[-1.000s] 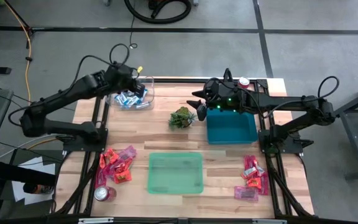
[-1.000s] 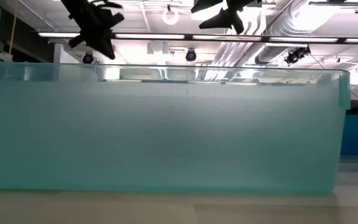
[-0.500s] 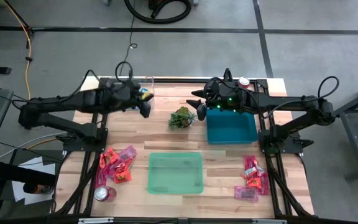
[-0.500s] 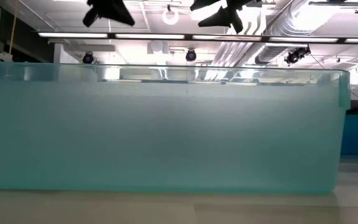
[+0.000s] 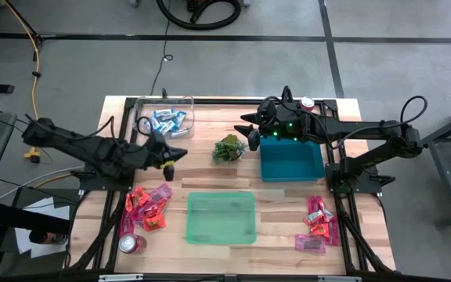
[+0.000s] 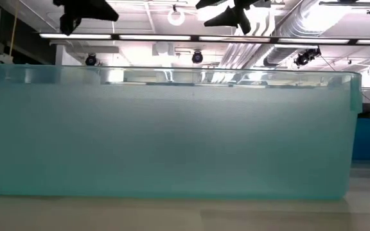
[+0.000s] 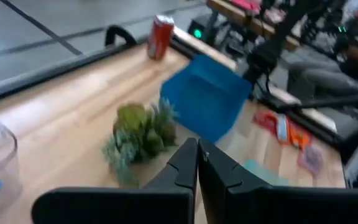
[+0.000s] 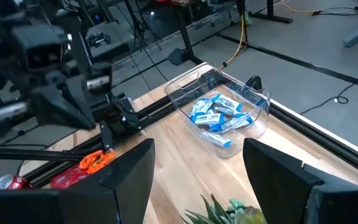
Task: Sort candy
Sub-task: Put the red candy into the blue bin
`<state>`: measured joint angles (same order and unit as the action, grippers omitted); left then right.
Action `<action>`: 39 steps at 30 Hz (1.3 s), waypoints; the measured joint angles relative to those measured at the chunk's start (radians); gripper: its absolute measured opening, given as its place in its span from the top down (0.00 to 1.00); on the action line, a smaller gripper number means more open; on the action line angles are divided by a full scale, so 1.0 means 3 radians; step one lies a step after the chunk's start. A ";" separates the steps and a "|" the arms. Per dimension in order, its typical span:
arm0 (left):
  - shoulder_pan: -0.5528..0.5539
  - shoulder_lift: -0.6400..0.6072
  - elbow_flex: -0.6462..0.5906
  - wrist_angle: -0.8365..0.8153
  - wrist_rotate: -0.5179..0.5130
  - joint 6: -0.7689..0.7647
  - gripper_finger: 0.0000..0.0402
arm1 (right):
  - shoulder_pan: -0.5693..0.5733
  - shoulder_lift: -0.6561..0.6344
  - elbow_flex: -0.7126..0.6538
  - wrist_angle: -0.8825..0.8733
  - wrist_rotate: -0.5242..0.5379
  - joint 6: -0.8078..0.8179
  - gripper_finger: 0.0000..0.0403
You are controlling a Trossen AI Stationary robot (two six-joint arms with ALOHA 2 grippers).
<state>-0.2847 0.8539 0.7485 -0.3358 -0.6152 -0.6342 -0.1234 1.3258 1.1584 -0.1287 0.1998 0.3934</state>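
Left gripper (image 5: 176,153), fingers closed and empty, hovers left of centre; lower it, opened, squarely over the candy (image 5: 149,207). Right gripper (image 5: 250,135) waits, fingers spread.

The right claw (image 8: 194,177) spreads its two dark fingers (image 8: 129,171) wide above the light wooden bench (image 8: 166,155). A clear plastic bin (image 8: 222,112) of blue-and-white wrapped candy (image 8: 217,112) sits near the bench's edge. The left arm's claw (image 8: 73,93) hangs between the bin and the red-orange wrapped candy (image 8: 95,160).

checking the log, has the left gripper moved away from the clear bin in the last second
Yes. The left gripper was over the clear bin of blue candy; it now hangs nearer the front of the table, fingers shut, toward the pink candy pile.
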 joint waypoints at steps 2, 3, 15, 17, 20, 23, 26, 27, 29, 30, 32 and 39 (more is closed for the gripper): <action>-0.0067 -0.0037 -0.0075 -0.0038 0.0061 -0.0026 1.00 | 0.0000 0.0000 0.0000 0.0004 -0.0047 0.0046 0.40; -0.0093 -0.0052 -0.0111 -0.0089 0.0119 -0.0032 1.00 | 0.0000 0.0000 0.0000 0.0010 -0.0070 0.0067 0.40; -0.0351 0.0103 -0.0162 -0.1149 0.1168 -0.0349 0.86 | 0.0068 0.0000 0.0000 -0.0005 -0.0472 0.0091 0.40; -0.0420 0.0172 -0.0162 -0.1358 0.1289 -0.0470 0.79 | 0.0083 0.0000 0.0000 -0.0006 -0.0472 0.0089 0.40; -0.0513 0.0318 -0.0162 -0.1675 0.1328 -0.0753 0.68 | 0.0089 0.0000 0.0000 -0.0011 -0.0472 0.0084 0.40; -0.0547 0.0517 -0.0162 -0.1848 0.1258 -0.1046 0.58 | 0.0088 0.0000 0.0000 -0.0022 -0.0471 0.0084 0.40; -0.0528 0.0766 -0.0162 -0.1885 0.1262 -0.1288 0.50 | 0.0088 0.0000 0.0000 -0.0031 -0.0469 0.0083 0.40; -0.0507 0.0860 -0.0162 -0.1882 0.1327 -0.1344 0.48 | 0.0088 0.0000 0.0000 -0.0031 -0.0469 0.0074 0.40; -0.0461 0.1063 -0.0162 -0.1893 0.1510 -0.1459 0.45 | 0.0088 0.0000 0.0000 -0.0031 -0.0469 0.0046 0.40; -0.0442 0.1156 -0.0162 -0.1910 0.1609 -0.1516 0.45 | 0.0088 0.0000 0.0000 -0.0031 -0.0469 0.0035 0.40; -0.0404 0.1349 -0.0162 -0.1970 0.1758 -0.1586 0.44 | 0.0088 0.0000 0.0000 -0.0031 -0.0469 0.0032 0.40; -0.0305 0.1791 -0.0162 -0.1969 0.1956 -0.1439 0.44 | 0.0088 0.0000 0.0000 -0.0033 -0.0468 -0.0003 0.40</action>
<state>-0.3763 1.3911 0.6998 -0.9264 -0.0284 -1.0660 -0.0971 1.3258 1.1584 -0.1387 0.0593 0.3925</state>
